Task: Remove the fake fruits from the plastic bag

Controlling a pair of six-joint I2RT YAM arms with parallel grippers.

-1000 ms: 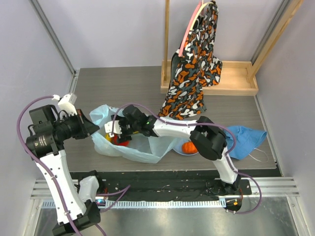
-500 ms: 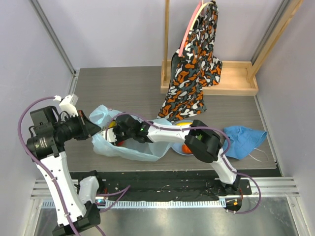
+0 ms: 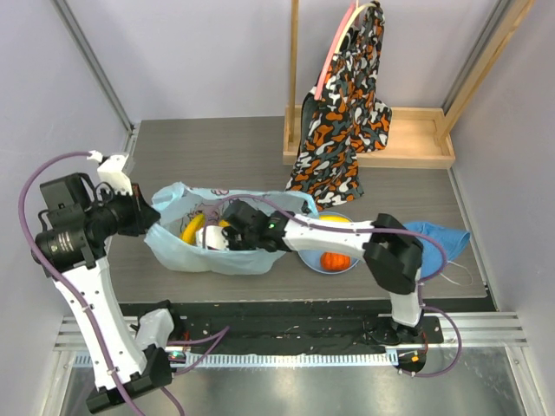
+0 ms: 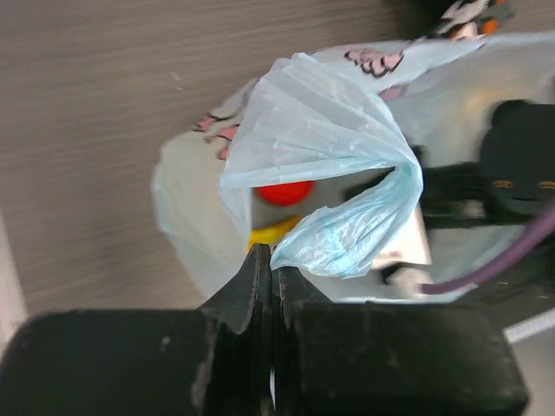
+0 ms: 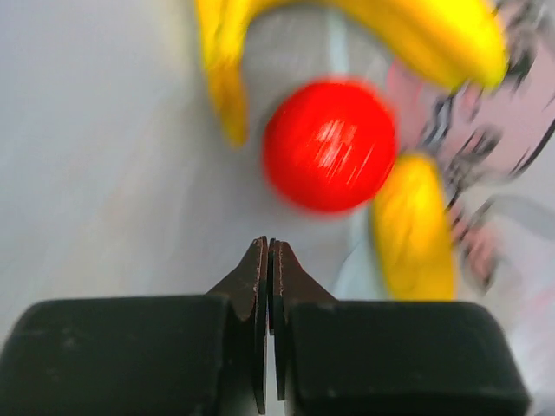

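The left arm [image 3: 87, 299] and right arm [image 3: 321, 234] have white link shells, bulky black joint housings and looping purple cables [image 3: 54, 160]. The left gripper [image 4: 270, 263] and right gripper [image 5: 267, 247] each end in 2 matte black wedge-shaped fingers.

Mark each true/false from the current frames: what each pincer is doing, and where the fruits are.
1. The left pincer is shut on a fold of the plastic bag. True.
2. The right pincer is clamped on the red fruit. False: its jaws are shut on nothing, and the fruit lies just beyond the tips.
3. The orange fruit is inside the bag. False: it sits on the pale-blue plate, outside the bag.
4. The banana bunch is in the bag. True.
5. The blue cloth lies on the table to the right of the plate. True.
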